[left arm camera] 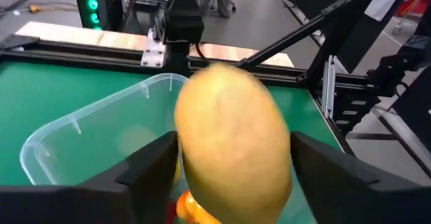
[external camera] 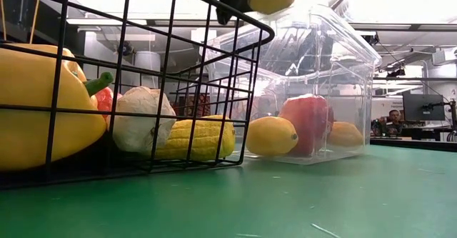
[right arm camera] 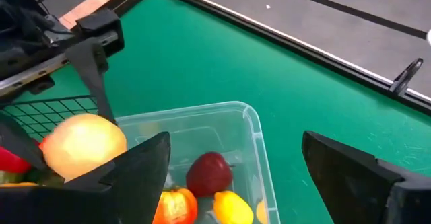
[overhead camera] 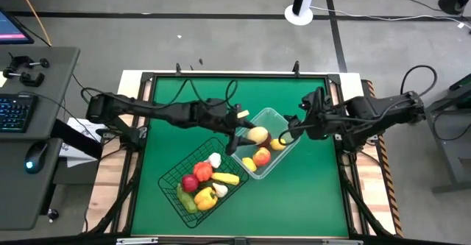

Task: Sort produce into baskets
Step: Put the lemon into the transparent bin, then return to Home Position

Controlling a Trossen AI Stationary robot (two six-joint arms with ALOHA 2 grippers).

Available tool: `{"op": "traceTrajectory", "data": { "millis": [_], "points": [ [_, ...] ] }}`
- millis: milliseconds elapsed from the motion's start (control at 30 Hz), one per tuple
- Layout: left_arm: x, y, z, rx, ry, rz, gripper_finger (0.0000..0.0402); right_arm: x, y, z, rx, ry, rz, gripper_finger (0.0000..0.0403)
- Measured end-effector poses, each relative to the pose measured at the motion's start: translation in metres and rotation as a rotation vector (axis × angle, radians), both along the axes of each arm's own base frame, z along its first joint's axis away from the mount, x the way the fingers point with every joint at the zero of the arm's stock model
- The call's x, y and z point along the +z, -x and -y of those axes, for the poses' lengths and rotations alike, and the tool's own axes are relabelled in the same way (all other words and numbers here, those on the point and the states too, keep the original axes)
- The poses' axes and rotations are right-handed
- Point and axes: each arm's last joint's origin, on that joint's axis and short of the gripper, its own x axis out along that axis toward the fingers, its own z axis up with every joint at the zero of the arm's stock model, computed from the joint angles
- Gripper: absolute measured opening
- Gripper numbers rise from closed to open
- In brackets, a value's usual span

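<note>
Left gripper (overhead camera: 246,136) over clear basket (overhead camera: 283,119), mango (overhead camera: 258,135) between fingers

A green table (overhead camera: 294,193) carries a wire basket (overhead camera: 171,177) and a clear bin (overhead camera: 283,157).

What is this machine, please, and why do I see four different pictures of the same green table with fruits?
It is a robot with two dark arms at a green table. Each arm ends in a two-finger end effector.

One picture looks straight down from above. One looks level across the table top. The other two come from small cameras on each arm's wrist.

On the table stand a black wire basket, with toy vegetables such as a yellow pepper and a corn cob, and a clear plastic basket, with toy fruit such as a lemon and a red apple.

The left end effector hangs over the clear basket with a pale yellow fruit between its fingers; whether it grips or is letting go, I cannot tell. The right end effector waits open at the clear basket's far side, holding nothing.
</note>
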Motion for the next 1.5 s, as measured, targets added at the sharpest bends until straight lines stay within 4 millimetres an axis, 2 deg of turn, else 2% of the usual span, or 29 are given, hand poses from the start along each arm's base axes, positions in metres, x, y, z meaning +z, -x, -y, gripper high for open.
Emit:
{"op": "traceTrajectory", "data": {
  "millis": [167,367,533,667,767,867,933,1000,1033,1100,1133,1267,1400,1500],
  "points": [
    [0.004,0.002,-0.008,-0.018,0.021,0.010,0.0321,0.001,0.000,0.000,-0.003,-0.004,0.013,0.0328],
    [0.016,0.018,-0.030,0.043,0.050,-0.019,0.0333,0.002,-0.001,0.001,-0.037,0.002,0.040,0.0328],
    [0.043,0.057,-0.048,0.063,0.049,-0.015,0.0324,0.002,0.000,0.003,-0.066,0.040,0.047,0.0328],
    [0.043,0.095,-0.046,0.092,0.069,0.098,0.0291,0.002,-0.001,0.011,-0.076,0.054,0.026,0.0327],
    [0.027,0.122,-0.040,0.174,0.116,0.225,0.0243,0.002,-0.002,0.019,-0.043,0.047,-0.021,0.0311],
    [0.003,0.146,-0.035,0.245,0.165,0.324,0.0168,0.001,-0.004,0.026,0.019,0.026,-0.070,0.0263],
    [-0.011,0.160,-0.034,0.272,0.201,0.371,0.0105,0.002,-0.008,0.031,0.062,0.009,-0.073,0.0209],
    [-0.025,0.173,-0.033,0.281,0.232,0.411,0.0037,0.004,-0.011,0.036,0.111,0.000,-0.071,0.0136],
    [-0.031,0.179,-0.032,0.284,0.250,0.425,0.0019,0.005,-0.013,0.038,0.136,-0.002,-0.066,0.0095],
    [-0.043,0.190,-0.030,0.296,0.281,0.462,0.0015,0.007,-0.016,0.042,0.187,0.002,-0.056,0.0027],
    [-0.048,0.195,-0.029,0.306,0.295,0.488,0.0015,0.008,-0.018,0.044,0.211,0.008,-0.049,0.0017],
    [-0.072,0.212,-0.026,0.327,0.327,0.539,0.0002,0.011,-0.021,0.048,0.282,0.053,-0.048,0.0017],
    [-0.092,0.226,-0.025,0.340,0.372,0.559,0.0001,0.006,-0.017,0.048,0.389,0.114,-0.175,0.0007],
    [-0.100,0.232,-0.023,0.339,0.404,0.558,0.0001,0.001,-0.011,0.046,0.446,0.052,-0.246,0.0014]
  ]
}}
